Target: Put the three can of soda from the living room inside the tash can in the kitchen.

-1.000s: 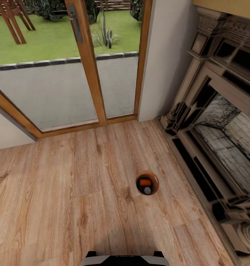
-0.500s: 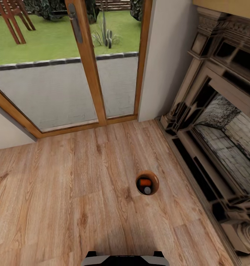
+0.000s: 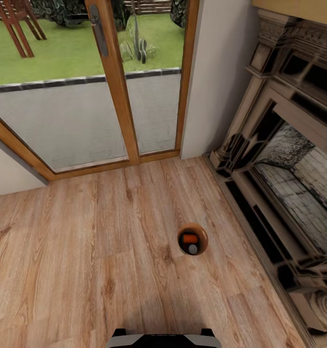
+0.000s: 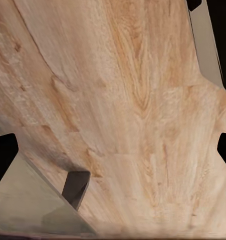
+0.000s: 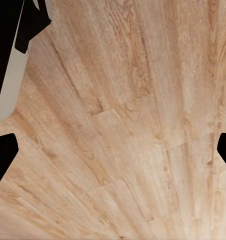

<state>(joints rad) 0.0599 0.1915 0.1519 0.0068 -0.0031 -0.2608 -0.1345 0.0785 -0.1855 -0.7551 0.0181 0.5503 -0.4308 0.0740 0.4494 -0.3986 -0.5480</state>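
**Bin on the living-room floor, cans inside**

Floor (image 3: 62,251) of light planks covers the lower half of the head view. Glass doors (image 3: 71,96) with wood frames fill the upper left, garden beyond. Lower centre, right of the middle, stands the bin (image 3: 192,239), seen from above, brown inside. In it lies an orange can (image 3: 187,239), with a grey can top (image 3: 193,249) just beside it; whether a third can is there I cannot tell. A fireplace (image 3: 289,183) runs down the right edge, near the bin but apart from it.

At the bottom edge sits the robot's base (image 3: 162,338). Both wrist views look at bare planks; the dark tips at their side edges suggest wide jaws holding nothing, though I cannot tell for sure.

Judging by this, the cans must go in the bin, not the bin elsewhere: cans already lie in it, and the robot stays still
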